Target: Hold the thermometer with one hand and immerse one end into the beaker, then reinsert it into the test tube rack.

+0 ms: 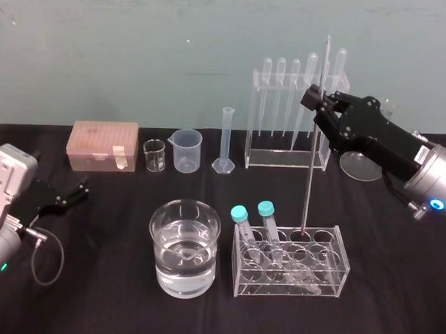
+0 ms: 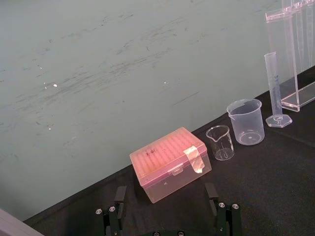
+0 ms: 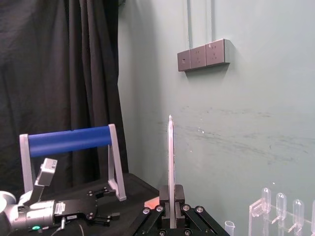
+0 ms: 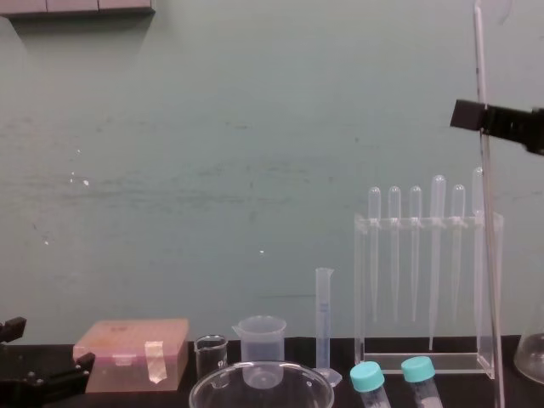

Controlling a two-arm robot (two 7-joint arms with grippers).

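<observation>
Long, thin clear thermometer (image 1: 313, 155) hangs upright, red tip at the top of a hole in the near tube rack (image 1: 338, 279), pinched by the right gripper (image 1: 320, 98). Left gripper (image 1: 79, 190) idles at the left, fingers spread, empty. Scale marks are unreadable.

This is plainly a lab. On the black-draped tabletop (image 1: 94, 294) stand a wide glass beaker (image 1: 184, 248) part full of clear liquid, a slim graduated cylinder (image 1: 225, 140), a small spouted plastic beaker (image 1: 187, 149), blue-capped tubes (image 1: 243, 226), a row of bulb-topped pipettes (image 1: 288, 96) and a pink tip box (image 1: 104, 145). Behind is a bare teal wall (image 1: 139, 47), with a black curtain (image 3: 74, 64) to one side.
</observation>
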